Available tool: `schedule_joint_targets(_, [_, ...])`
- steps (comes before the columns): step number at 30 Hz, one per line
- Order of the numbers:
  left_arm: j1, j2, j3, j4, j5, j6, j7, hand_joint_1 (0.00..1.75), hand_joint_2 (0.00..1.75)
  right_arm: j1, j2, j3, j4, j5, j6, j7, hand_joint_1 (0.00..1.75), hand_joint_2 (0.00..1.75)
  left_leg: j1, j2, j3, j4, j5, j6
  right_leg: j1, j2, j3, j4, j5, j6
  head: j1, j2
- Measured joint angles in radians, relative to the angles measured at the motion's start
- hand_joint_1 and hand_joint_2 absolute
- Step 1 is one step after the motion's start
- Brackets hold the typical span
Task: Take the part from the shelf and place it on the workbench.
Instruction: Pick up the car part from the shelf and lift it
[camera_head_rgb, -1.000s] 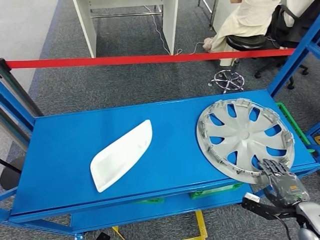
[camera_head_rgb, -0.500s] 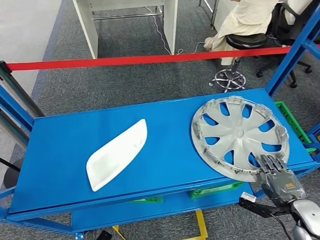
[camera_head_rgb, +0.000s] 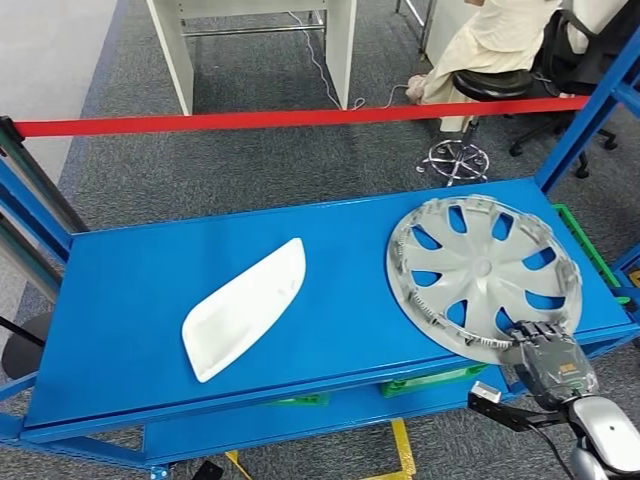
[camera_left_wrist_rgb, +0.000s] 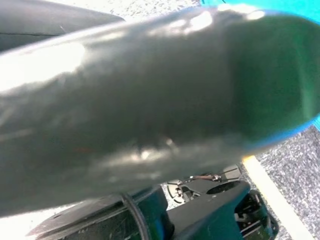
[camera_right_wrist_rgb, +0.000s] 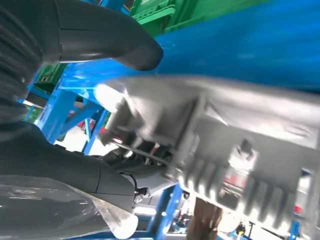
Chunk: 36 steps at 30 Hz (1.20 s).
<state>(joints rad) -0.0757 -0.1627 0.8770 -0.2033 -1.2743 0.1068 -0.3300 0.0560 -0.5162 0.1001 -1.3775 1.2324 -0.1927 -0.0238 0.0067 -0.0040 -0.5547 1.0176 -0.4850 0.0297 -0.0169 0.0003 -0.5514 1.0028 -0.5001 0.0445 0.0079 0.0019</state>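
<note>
on the blue shelf (camera_head_rgb: 136, 300) we see a white curved panel (camera_head_rgb: 243, 309) lying left of centre, the silver wheel cover (camera_head_rgb: 483, 272) at the right end, and our right hand (camera_head_rgb: 549, 362) grasping its near rim at the shelf's front-right corner.

The right hand (camera_head_rgb: 555, 362) covers the near rim of the silver wheel cover (camera_head_rgb: 483, 275), so how its fingers meet the rim from below stays hidden; up close at the wrist, that rim (camera_right_wrist_rgb: 211, 150) is a blurred grey smear. The seated person (camera_head_rgb: 498, 40) at the far right is cut off by the picture's top edge. Green crates (camera_head_rgb: 430, 382) under the blue shelf (camera_head_rgb: 136, 320) show only as slivers. The left wrist camera gives a blurred dark shape I cannot identify.
</note>
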Motion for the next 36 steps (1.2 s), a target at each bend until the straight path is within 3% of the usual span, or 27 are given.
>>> schedule_joint_targets(2, [-0.002, 0.000, 0.000, 0.000, 0.000, 0.000, 0.000, 0.00, 0.00, 0.001, 0.002, 0.000, -0.001, -0.001, -0.004, -0.003, 1.75, 1.75, 0.002, 0.000, 0.000, -0.005, 0.004, 0.012, -0.002, 0.000, -0.036, 0.072, -0.047, 0.006, 0.003, 0.000])
schedule_joint_targets(4, [-0.002, 0.000, 0.000, 0.000, 0.000, 0.000, 0.000, 0.00, 0.00, 0.004, 0.006, 0.001, -0.004, -0.001, -0.007, -0.006, 1.75, 1.75, 0.000, 0.001, -0.001, -0.005, 0.004, 0.017, -0.002, 0.000, -0.099, 0.207, -0.106, 0.009, 0.005, 0.000])
schedule_joint_targets(5, [-0.001, 0.000, 0.000, 0.000, 0.000, 0.000, 0.000, 0.00, 0.00, 0.008, 0.008, 0.001, -0.007, -0.001, -0.009, -0.007, 1.75, 1.75, -0.001, 0.000, -0.001, -0.005, 0.004, 0.017, -0.002, 0.000, -0.124, 0.258, -0.119, 0.010, 0.005, 0.000])
schedule_joint_targets(6, [0.000, 0.000, 0.000, 0.000, 0.000, 0.000, 0.000, 0.00, 0.00, 0.012, 0.011, 0.002, -0.011, -0.001, -0.011, -0.008, 1.75, 1.75, -0.002, 0.000, -0.001, -0.005, 0.003, 0.018, -0.002, 0.000, -0.135, 0.276, -0.114, 0.010, 0.005, 0.000])
schedule_joint_targets(7, [0.000, 0.000, 0.000, 0.000, 0.000, 0.001, 0.000, 0.00, 0.00, 0.016, 0.012, 0.002, -0.016, -0.001, -0.013, -0.010, 1.75, 1.75, -0.002, 0.000, 0.000, -0.004, 0.002, 0.018, -0.002, -0.001, -0.127, 0.254, -0.090, 0.009, 0.005, 0.000])
schedule_joint_targets(9, [-0.001, -0.001, 0.000, 0.000, 0.000, 0.002, 0.000, 0.00, 0.00, 0.024, 0.014, 0.002, -0.032, -0.001, -0.015, -0.012, 1.75, 1.75, -0.002, -0.002, 0.003, -0.004, -0.001, 0.016, -0.003, -0.001, -0.069, 0.127, -0.020, 0.006, 0.005, 0.000])
schedule_joint_targets(10, [-0.001, -0.001, 0.000, 0.000, 0.000, 0.002, 0.000, 0.00, 0.00, 0.028, 0.015, 0.003, -0.041, -0.001, -0.016, -0.012, 1.75, 1.75, -0.004, -0.003, 0.002, -0.001, -0.003, 0.013, -0.002, -0.001, -0.037, 0.064, 0.002, 0.004, 0.005, 0.000])
schedule_joint_targets(12, [-0.002, -0.001, 0.000, 0.000, 0.002, 0.002, 0.000, 0.00, 0.00, 0.036, 0.017, 0.003, -0.062, 0.000, -0.019, -0.012, 1.75, 1.75, -0.008, -0.004, -0.003, 0.002, -0.004, 0.003, 0.000, 0.000, -0.009, 0.007, 0.008, -0.002, 0.003, 0.000])
schedule_joint_targets(14, [-0.001, -0.001, 0.001, 0.000, 0.004, 0.002, -0.001, 0.00, 0.00, 0.046, 0.019, 0.003, -0.083, 0.002, -0.024, -0.011, 1.75, 1.75, -0.009, -0.005, -0.006, 0.004, -0.004, -0.006, 0.000, 0.000, -0.008, 0.003, 0.007, -0.009, 0.002, 0.000])
schedule_joint_targets(16, [-0.002, -0.001, 0.001, 0.000, 0.006, 0.003, -0.003, 0.00, 0.00, 0.056, 0.019, 0.003, -0.104, 0.004, -0.028, -0.009, 1.75, 1.75, -0.007, -0.004, -0.015, 0.030, -0.026, -0.016, -0.002, -0.001, -0.004, -0.001, 0.009, -0.019, 0.000, 0.000])
schedule_joint_targets(19, [-0.002, -0.001, 0.003, 0.000, 0.014, -0.003, -0.017, 0.00, 0.00, 0.070, 0.019, 0.004, -0.134, 0.005, -0.032, -0.009, 1.75, 1.75, -0.005, -0.003, -0.088, 0.191, -0.107, -0.029, -0.003, -0.005, 0.000, -0.003, 0.007, -0.030, -0.005, 0.000])
schedule_joint_targets(20, [-0.001, -0.001, 0.006, 0.000, 0.021, -0.012, -0.027, 0.00, 0.44, 0.076, 0.019, 0.004, -0.144, 0.005, -0.033, -0.009, 1.75, 1.75, -0.004, -0.003, -0.114, 0.246, -0.125, -0.030, -0.003, -0.006, 0.000, -0.002, 0.006, -0.032, -0.005, 0.000])
schedule_joint_targets(21, [0.000, 0.000, 0.009, 0.000, 0.029, -0.023, -0.041, 0.00, 0.87, 0.082, 0.019, 0.005, -0.155, 0.005, -0.034, -0.008, 1.75, 1.75, -0.004, -0.003, -0.129, 0.273, -0.124, -0.030, -0.003, -0.006, 0.001, -0.002, 0.005, -0.033, -0.005, 0.000])
schedule_joint_targets(23, [0.000, 0.002, 0.018, 0.000, 0.043, -0.044, -0.073, 0.00, 1.75, 0.095, 0.019, 0.005, -0.178, 0.005, -0.037, -0.006, 1.75, 1.75, -0.004, -0.003, -0.109, 0.222, -0.070, -0.027, -0.003, -0.004, 0.004, 0.000, 0.003, -0.033, -0.005, 0.000])
schedule_joint_targets(25, [-0.001, 0.005, 0.025, 0.000, 0.051, -0.055, -0.096, 0.00, 1.75, 0.103, 0.019, 0.004, -0.201, 0.006, -0.041, -0.006, 1.75, 1.75, -0.005, -0.003, -0.059, 0.102, -0.004, -0.019, -0.001, -0.002, 0.005, 0.003, -0.001, -0.030, -0.005, 0.000])
schedule_joint_targets(26, [-0.003, 0.006, 0.027, 0.000, 0.054, -0.058, -0.103, 0.00, 1.75, 0.105, 0.019, 0.004, -0.212, 0.006, -0.043, -0.006, 1.75, 1.75, -0.006, -0.003, -0.041, 0.056, 0.008, -0.015, 0.001, -0.001, 0.003, 0.005, -0.003, -0.027, -0.005, 0.000])
schedule_joint_targets(29, [-0.006, 0.008, 0.033, 0.000, 0.064, -0.062, -0.116, 0.00, 1.75, 0.107, 0.019, 0.003, -0.238, 0.006, -0.048, -0.006, 1.75, 1.75, -0.009, -0.005, -0.028, 0.015, 0.003, -0.006, 0.002, 0.001, -0.007, 0.007, -0.001, -0.013, -0.003, 0.000])
schedule_joint_targets(31, [-0.007, 0.008, 0.040, 0.000, 0.070, -0.056, -0.122, 0.00, 1.75, 0.110, 0.018, 0.003, -0.255, 0.007, -0.051, -0.008, 1.75, 1.75, -0.006, -0.004, -0.026, 0.007, 0.008, 0.003, -0.001, 0.001, -0.016, 0.020, -0.015, -0.004, -0.002, 0.000])
schedule_joint_targets(33, [-0.010, 0.007, 0.047, 0.000, 0.077, -0.045, -0.125, 0.00, 1.75, 0.111, 0.018, 0.004, -0.273, 0.007, -0.060, -0.009, 1.75, 1.75, -0.002, -0.003, -0.023, -0.001, 0.013, 0.013, -0.002, 0.000, -0.058, 0.105, -0.066, 0.002, 0.004, 0.000])
schedule_joint_targets(35, [-0.014, 0.007, 0.054, 0.000, 0.089, -0.036, -0.127, 0.00, 1.75, 0.112, 0.018, 0.005, -0.291, 0.005, -0.074, -0.011, 1.75, 1.75, -0.002, -0.003, -0.023, -0.001, 0.013, 0.017, -0.003, 0.000, -0.121, 0.234, -0.118, 0.006, 0.007, 0.000])
schedule_joint_targets(36, [-0.014, 0.006, 0.058, 0.000, 0.098, -0.033, -0.127, 0.00, 1.75, 0.114, 0.018, 0.005, -0.302, 0.003, -0.081, -0.012, 1.75, 1.75, -0.003, -0.002, -0.023, -0.001, 0.013, 0.017, -0.003, 0.000, -0.140, 0.271, -0.123, 0.008, 0.007, 0.000])
